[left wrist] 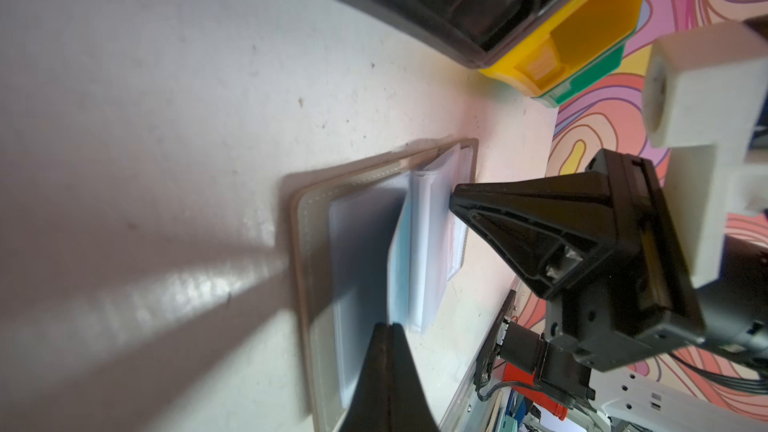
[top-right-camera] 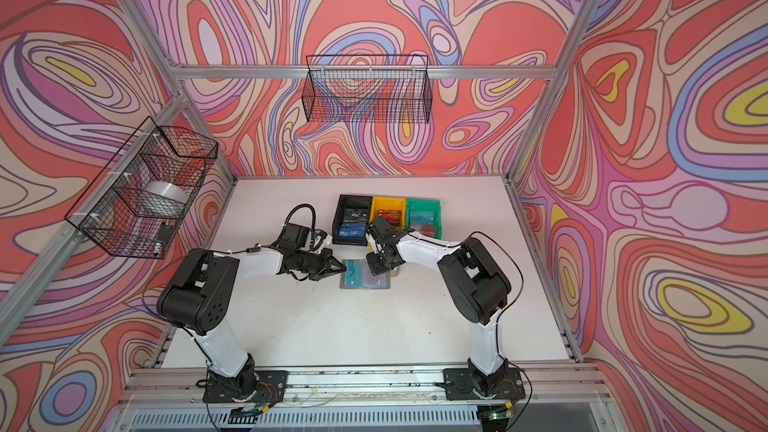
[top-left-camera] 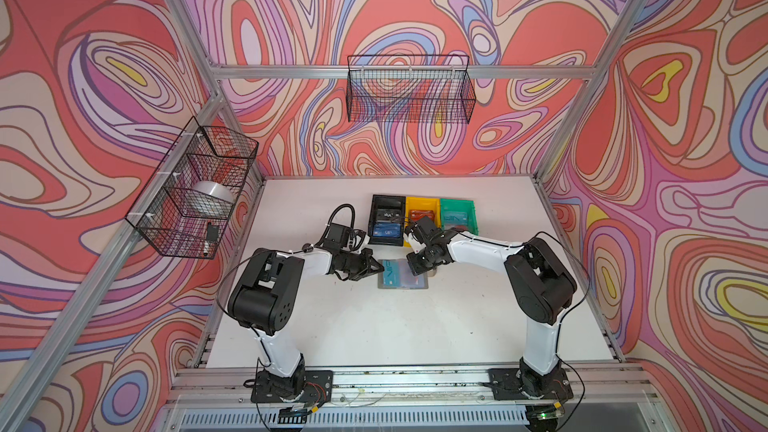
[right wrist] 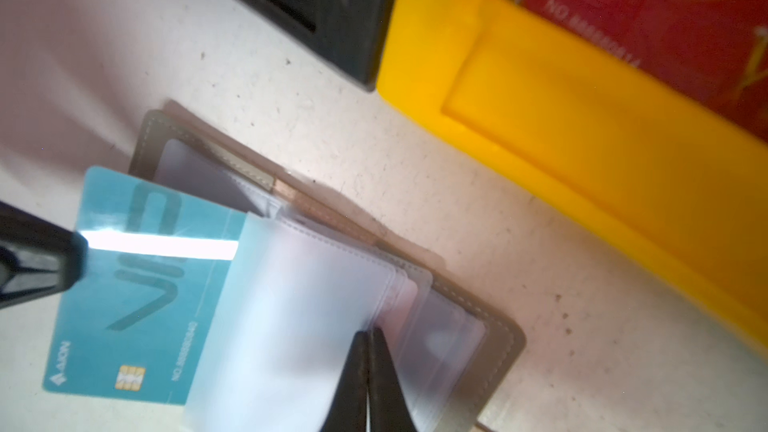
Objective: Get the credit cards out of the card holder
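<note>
The grey card holder point(top-left-camera: 419, 283) point(top-right-camera: 384, 283) lies open on the white table, its clear sleeves fanned up. A light blue "VIP" credit card point(right wrist: 137, 284) point(top-left-camera: 390, 273) sticks partway out of one sleeve toward the left arm. My left gripper point(top-left-camera: 380, 270) point(left wrist: 390, 326) is shut on that card's outer edge; its tip shows in the right wrist view point(right wrist: 77, 255). My right gripper point(right wrist: 370, 330) point(top-left-camera: 415, 273) points down into the holder point(right wrist: 498, 351), shut on the edge of a clear sleeve. Seen from the left wrist, the right gripper point(left wrist: 455, 197) meets the upright sleeves.
Three bins stand in a row just behind the holder: black point(top-left-camera: 386, 200), yellow point(top-left-camera: 419, 201), green point(top-left-camera: 457, 203). Dark blue, red point(right wrist: 665, 14) and light blue cards lie inside them. Wire baskets hang on the left and back walls.
</note>
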Robot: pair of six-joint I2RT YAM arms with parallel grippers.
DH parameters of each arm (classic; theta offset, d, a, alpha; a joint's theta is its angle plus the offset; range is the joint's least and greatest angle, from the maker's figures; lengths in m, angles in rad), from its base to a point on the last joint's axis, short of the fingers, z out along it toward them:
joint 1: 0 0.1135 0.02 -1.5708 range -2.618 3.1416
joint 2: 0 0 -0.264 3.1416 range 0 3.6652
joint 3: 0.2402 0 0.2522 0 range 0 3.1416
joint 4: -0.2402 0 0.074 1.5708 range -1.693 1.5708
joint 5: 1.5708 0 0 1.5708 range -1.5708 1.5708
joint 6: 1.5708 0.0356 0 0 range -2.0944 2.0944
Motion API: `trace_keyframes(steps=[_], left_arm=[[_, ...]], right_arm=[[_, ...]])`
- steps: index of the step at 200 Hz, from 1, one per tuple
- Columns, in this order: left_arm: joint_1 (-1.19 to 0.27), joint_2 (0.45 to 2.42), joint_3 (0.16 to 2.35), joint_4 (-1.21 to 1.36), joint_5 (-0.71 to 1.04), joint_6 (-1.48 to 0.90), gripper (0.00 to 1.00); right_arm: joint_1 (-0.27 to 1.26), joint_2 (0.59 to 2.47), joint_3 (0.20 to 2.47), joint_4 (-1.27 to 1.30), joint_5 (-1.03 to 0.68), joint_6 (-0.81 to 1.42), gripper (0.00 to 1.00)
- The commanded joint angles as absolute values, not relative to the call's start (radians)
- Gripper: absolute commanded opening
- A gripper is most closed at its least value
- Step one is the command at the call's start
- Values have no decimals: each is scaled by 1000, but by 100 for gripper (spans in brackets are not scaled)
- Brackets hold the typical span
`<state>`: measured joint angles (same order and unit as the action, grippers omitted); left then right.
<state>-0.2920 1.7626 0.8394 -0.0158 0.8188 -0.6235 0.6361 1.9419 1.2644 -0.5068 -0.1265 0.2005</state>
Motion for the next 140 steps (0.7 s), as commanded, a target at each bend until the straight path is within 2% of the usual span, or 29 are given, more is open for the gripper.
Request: trace_keyframes(steps=[1,140], left_arm=[[-277,1726,830,-105,789,-576,0],[-232,1616,810,-192,773,-539,0]], right_arm=[[651,2002,1245,-548,-166,203,6],[669,1998,1270,-534,-233,193,6]])
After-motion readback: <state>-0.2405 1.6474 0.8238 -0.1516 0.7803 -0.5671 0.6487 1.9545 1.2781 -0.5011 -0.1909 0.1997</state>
